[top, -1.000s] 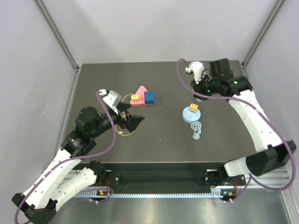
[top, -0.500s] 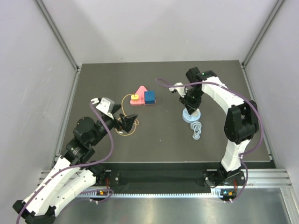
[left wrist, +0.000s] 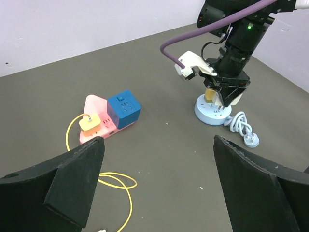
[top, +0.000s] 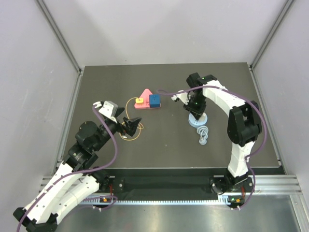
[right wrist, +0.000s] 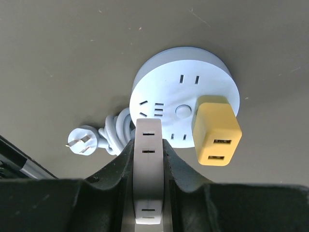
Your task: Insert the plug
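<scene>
**Clerk:** Top view, item one?

**Checker:** Right gripper (top: 195,110), entered directly over the round socket hub (top: 198,122), right of centre on the table (top: 231,145). A second before, it had been logged much higher above the hub, so the approach was judged complete and the pressing stage begun. The plug itself was hidden under the arm here.

**Clerk:** Item two?

**Checker:** Left gripper (top: 131,124), spread wide and empty, drawn slightly further left than before, above the yellow cable (top: 131,136). Pink strip (top: 145,96) and blue cube (top: 154,100) just beyond it. White cord (top: 203,135) coiled just near of the hub.

**Clerk:** Left wrist view?

**Checker:** Left gripper (left wrist: 158,140), fingers well apart, nothing between. Right gripper (left wrist: 226,99) tapering to a point, closed on a white plug adapter. Yellow plug (left wrist: 210,94) standing on the hub (left wrist: 212,116), beside those fingers on their left.

**Clerk:** Right wrist view?

**Checker:** Right gripper (right wrist: 148,130), fingers closed on the white plug adapter. Yellow plug (right wrist: 216,130) to their right, on the hub's (right wrist: 164,82) rim and overhanging it; whether fully seated could not be told.

**Clerk:** Clearances?

**Checker:** Bare table far and right of the hub, well inside the edges. The white cord (right wrist: 113,133) crowded the near-left side; a sideways shift toward the yellow plug looked unobstructed.
</scene>
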